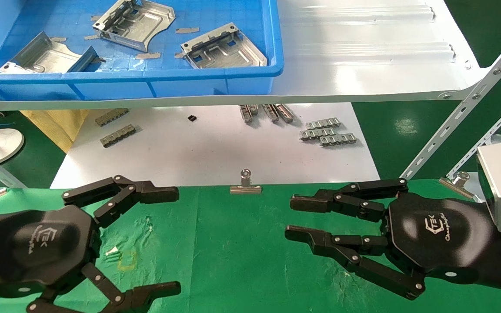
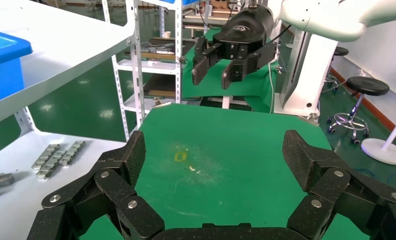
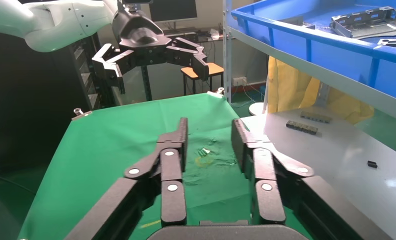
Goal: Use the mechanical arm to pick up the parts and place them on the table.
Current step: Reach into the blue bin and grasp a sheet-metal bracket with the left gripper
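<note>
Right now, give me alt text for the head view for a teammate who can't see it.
Both grippers, left and right, hover open and empty over the green table. Three metal parts lie in a blue tray on the white shelf beyond.

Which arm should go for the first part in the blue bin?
Probably the left. The left claw is open and sits below the blue bin; the right claw, also open, is off to the bin's right side, farther from most parts.

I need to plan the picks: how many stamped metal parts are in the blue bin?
3 parts, all in the blue bin: one at its left, one top-middle, one at its right. More may lie beyond view.
</note>
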Robot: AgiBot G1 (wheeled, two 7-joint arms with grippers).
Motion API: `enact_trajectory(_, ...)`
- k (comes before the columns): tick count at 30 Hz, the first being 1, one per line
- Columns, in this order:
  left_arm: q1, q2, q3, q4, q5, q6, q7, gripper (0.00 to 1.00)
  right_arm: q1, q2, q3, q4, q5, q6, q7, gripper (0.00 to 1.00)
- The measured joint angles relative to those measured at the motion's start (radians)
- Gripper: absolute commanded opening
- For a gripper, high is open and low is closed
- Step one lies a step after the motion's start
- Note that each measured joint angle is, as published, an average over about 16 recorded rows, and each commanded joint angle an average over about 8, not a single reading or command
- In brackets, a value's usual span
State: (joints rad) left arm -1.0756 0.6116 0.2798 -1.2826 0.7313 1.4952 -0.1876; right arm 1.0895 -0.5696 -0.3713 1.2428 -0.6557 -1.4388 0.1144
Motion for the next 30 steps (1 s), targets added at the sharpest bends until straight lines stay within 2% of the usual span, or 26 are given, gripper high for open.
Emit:
enact_trajectory(21,-0.019,0.010,-0.006,0.015,0.002,-0.019,0.004,1.00,0.000,0.000,0.000,0.000,0.000,0.000,0.000,0.00)
enact_trajectory(25,-0.084,0.032,-0.006,0.055,0.025,-0.049,0.005,1.00,0.000,0.000,0.000,0.000,0.000,0.000,0.000,0.00)
enact_trajectory(30,-0.239,0.093,0.016,0.175,0.093,-0.092,0.007,1.00,0.000,0.000,0.000,0.000,0.000,0.000,0.000,0.00)
